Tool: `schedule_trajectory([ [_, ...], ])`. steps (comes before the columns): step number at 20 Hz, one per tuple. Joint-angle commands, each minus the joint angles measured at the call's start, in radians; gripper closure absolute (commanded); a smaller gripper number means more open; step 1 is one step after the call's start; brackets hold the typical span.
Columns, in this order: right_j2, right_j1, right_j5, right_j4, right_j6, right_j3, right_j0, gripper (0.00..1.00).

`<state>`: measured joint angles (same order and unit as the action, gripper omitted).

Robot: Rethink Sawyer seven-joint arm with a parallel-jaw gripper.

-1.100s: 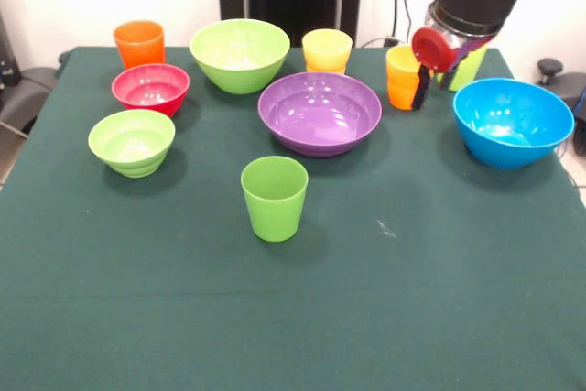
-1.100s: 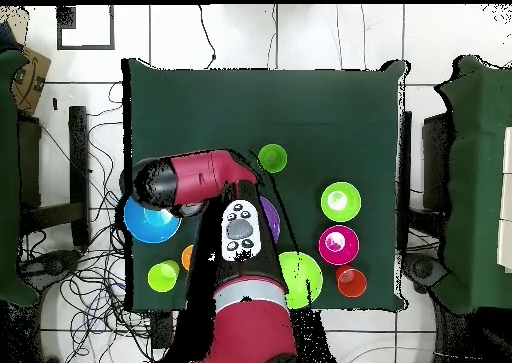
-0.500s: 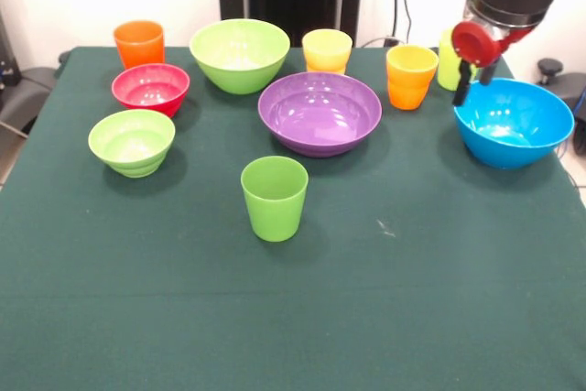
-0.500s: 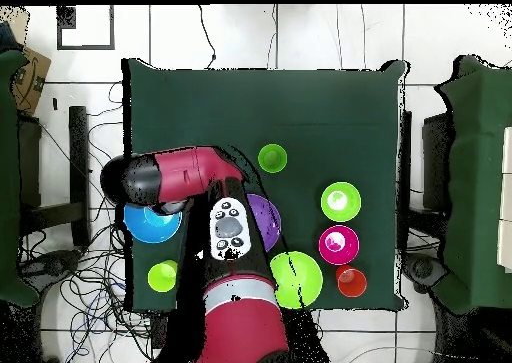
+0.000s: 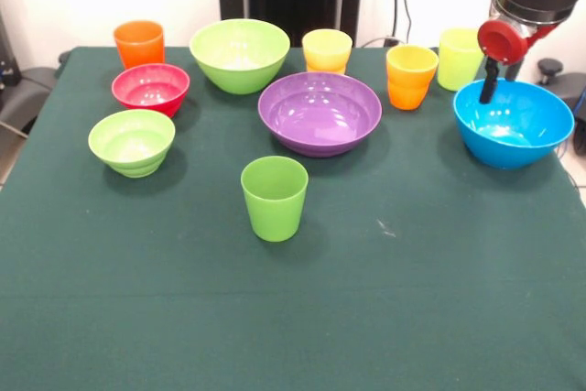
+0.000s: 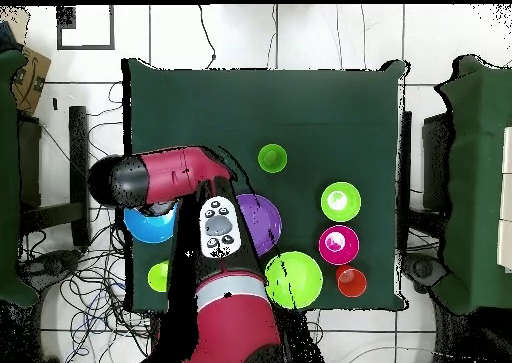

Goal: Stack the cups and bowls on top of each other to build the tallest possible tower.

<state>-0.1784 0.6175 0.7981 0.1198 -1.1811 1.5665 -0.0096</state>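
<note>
Cups and bowls stand singly on the green counter (image 5: 439, 299), none stacked. The pincer (image 5: 491, 84) hangs over the far rim of the large blue bowl (image 5: 513, 122), with two dark fingers showing below a red disc, but whether it is wide or narrow I cannot tell. Just beside it stands the yellow-green cup (image 5: 460, 58), then the orange-yellow cup (image 5: 410, 77). The purple bowl (image 5: 320, 113) sits mid-counter, well apart from the pincer.
</note>
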Motion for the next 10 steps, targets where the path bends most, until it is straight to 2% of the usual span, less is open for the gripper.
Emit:
schedule_trajectory([
  [1,-0.070,-0.048,-0.100,0.030,-0.103,0.057,0.011,0.00],
  [5,-0.050,-0.041,-0.108,0.067,-0.086,0.062,0.012,0.00],
  [10,-0.047,-0.053,-0.123,0.080,-0.071,0.063,0.010,0.00],
])
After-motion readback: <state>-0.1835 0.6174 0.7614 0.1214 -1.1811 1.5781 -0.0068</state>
